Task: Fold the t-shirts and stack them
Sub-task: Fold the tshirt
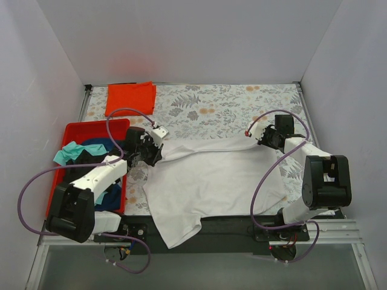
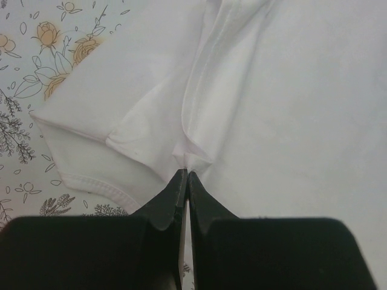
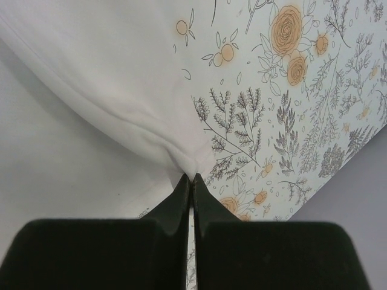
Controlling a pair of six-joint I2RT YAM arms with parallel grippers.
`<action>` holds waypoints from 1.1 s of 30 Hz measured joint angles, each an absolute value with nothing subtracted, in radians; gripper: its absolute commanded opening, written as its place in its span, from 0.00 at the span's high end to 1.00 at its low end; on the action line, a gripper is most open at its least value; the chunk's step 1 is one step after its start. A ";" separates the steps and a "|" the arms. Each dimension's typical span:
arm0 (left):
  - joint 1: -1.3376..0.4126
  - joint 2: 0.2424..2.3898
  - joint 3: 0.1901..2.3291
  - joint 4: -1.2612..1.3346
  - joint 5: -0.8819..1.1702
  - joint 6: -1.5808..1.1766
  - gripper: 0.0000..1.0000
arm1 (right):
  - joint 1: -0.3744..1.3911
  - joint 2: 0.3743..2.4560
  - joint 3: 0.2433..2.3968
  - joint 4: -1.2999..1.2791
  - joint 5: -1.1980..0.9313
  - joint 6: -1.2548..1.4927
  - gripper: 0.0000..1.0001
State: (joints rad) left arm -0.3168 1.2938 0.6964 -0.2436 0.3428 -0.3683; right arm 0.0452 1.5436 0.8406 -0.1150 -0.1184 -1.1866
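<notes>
No text, label, brand, number or sign can be read in any of the three views. The only printed marks are the drawn flowers and leaves on the table covering point(image 1: 242, 103), seen most plainly toward twelve o'clock in the top view, and none of them forms a letter or figure. The white t-shirt point(image 1: 211, 175) at the centre of that view is plain cloth with no lettering or tag that can be made out.
</notes>
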 measured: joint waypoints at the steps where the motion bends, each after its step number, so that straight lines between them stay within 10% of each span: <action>1: -0.317 1.292 0.696 -0.247 0.348 -0.357 1.00 | 0.045 1.544 0.840 -0.114 -0.118 -1.189 0.99; 11: -0.339 1.311 0.676 -0.279 0.352 -0.276 0.92 | 0.045 1.542 0.811 -0.094 -0.101 -1.217 0.99; 23: -0.342 1.298 0.828 -0.447 0.550 -0.233 0.44 | 0.028 1.440 0.760 -0.134 -0.077 -1.259 0.30; 33: -0.365 1.787 1.147 -0.405 0.546 -0.422 0.49 | -0.075 1.507 0.986 -0.381 -0.142 -1.158 0.33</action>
State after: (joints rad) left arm -0.3649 1.7870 1.1465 -0.4053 0.5461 -0.4217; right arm -0.0750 1.5070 0.9859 -0.3813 -0.1421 -1.1580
